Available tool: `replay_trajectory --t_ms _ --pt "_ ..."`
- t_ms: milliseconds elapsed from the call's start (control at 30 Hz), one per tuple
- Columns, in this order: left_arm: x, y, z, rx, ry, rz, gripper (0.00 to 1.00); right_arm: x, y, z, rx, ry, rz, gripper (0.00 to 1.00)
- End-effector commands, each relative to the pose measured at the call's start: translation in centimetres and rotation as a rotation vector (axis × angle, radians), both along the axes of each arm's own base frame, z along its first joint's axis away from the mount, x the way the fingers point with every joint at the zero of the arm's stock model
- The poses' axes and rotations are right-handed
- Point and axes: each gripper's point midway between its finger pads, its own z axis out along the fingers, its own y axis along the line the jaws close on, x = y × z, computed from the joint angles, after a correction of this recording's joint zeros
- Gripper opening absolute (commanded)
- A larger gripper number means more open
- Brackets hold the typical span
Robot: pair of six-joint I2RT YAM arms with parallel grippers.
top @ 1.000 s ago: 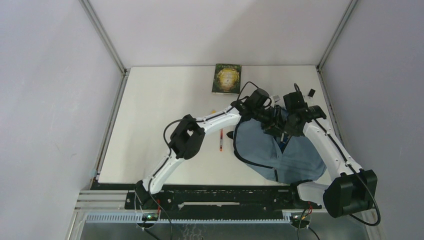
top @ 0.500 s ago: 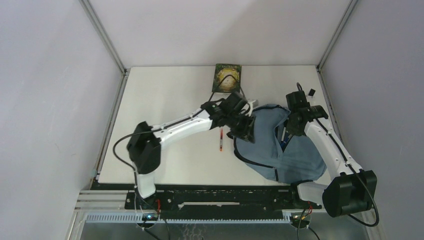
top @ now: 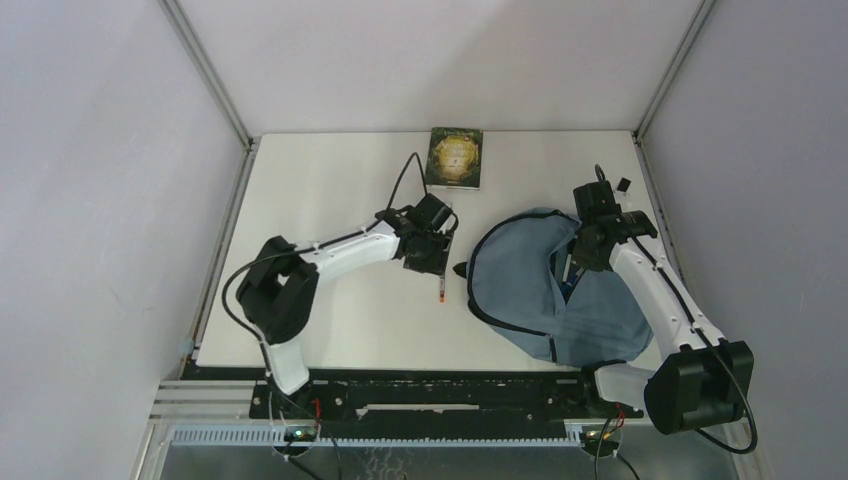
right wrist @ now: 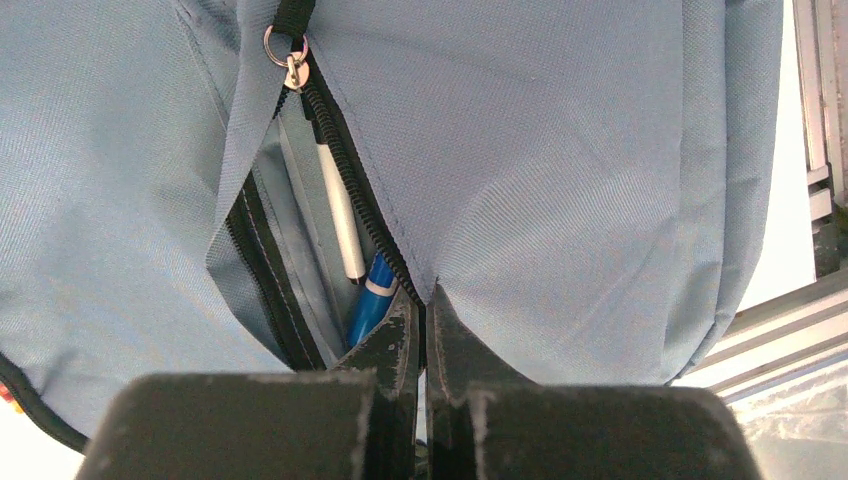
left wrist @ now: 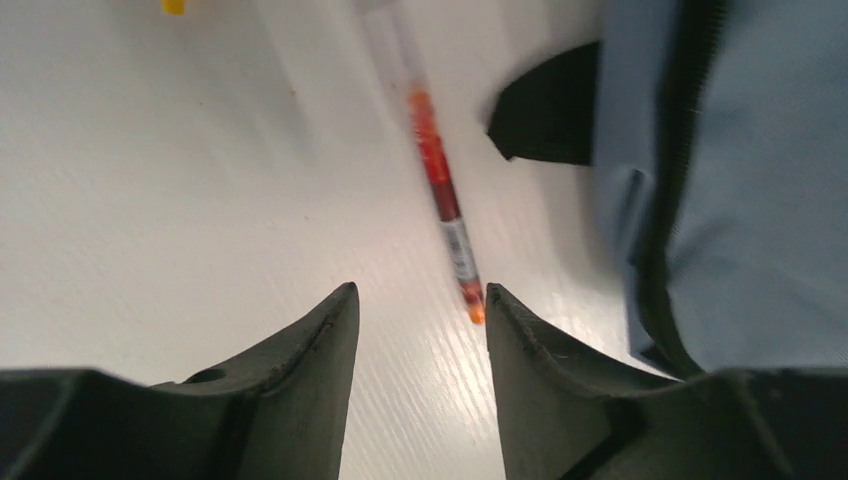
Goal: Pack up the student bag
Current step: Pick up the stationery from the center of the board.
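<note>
The blue-grey student bag (top: 540, 300) lies flat at the right of the table. My right gripper (top: 573, 262) is shut on the fabric edge of its open zip pocket (right wrist: 300, 250), with the jaws (right wrist: 422, 300) pinched at the zip line. A white pen (right wrist: 340, 215) and a blue pen (right wrist: 370, 305) lie inside the pocket. My left gripper (top: 432, 262) is open and empty, low over the table just left of the bag. A red-orange pen (left wrist: 440, 190) lies on the table ahead of its jaws (left wrist: 418, 290), with the tip beside the right finger (left wrist: 520, 340). The pen also shows in the top view (top: 441, 282).
A green book (top: 455, 157) lies at the table's back edge. A black strap tab (left wrist: 545, 120) of the bag sticks out beside the pen. A small yellow item (left wrist: 173, 6) lies on the table farther off. The bag's zip pull (right wrist: 290, 62) sits at the pocket's far end.
My left arm has pulled back from the bag's opening and swung left, down over the red-orange pen. My right gripper has kept its hold on the pocket edge.
</note>
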Motion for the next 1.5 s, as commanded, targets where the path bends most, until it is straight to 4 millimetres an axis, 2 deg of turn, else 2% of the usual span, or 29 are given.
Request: replay_trajectory --t_ms 0,200,433,667,800,900,1100,1333,1433,1467 --pt "0.7 -0.7 -1.8 0.010 0.029 0.000 0.56 0.8 -0.4 1.1 -0.009 -0.062 -0.003 0.00" --pt "1.6 -1.0 -3.9 0.057 0.064 0.027 0.56 0.8 -0.2 1.0 -0.003 -0.067 -0.004 0.00" --pt "2.0 -1.2 -4.6 0.063 0.062 0.064 0.52 0.8 -0.2 0.9 -0.005 -0.060 0.001 0.00" --pt "1.8 -0.5 -6.2 0.111 0.082 0.072 0.42 0.8 -0.2 0.8 -0.004 -0.061 0.001 0.00" --pt "1.9 -0.2 -6.6 0.138 0.086 0.067 0.32 0.8 -0.1 0.8 0.003 -0.064 0.002 0.00" --pt "2.5 0.0 -5.3 0.145 0.048 0.067 0.24 0.8 -0.1 1.0 0.002 -0.069 0.002 0.00" --pt "4.0 -0.4 0.0 0.101 -0.055 0.054 0.01 0.7 -0.2 1.1 0.003 -0.077 0.001 0.00" --pt "4.5 -1.6 5.8 0.007 -0.122 0.021 0.00 0.7 -0.2 1.1 0.003 -0.080 0.001 0.00" --pt "3.9 -3.6 9.3 -0.114 -0.131 -0.048 0.00 0.7 -0.2 1.3 0.004 -0.087 0.000 0.00" --pt "3.1 -4.9 10.4 -0.189 -0.108 -0.098 0.00 0.7 -0.2 1.3 0.005 -0.090 0.000 0.00"
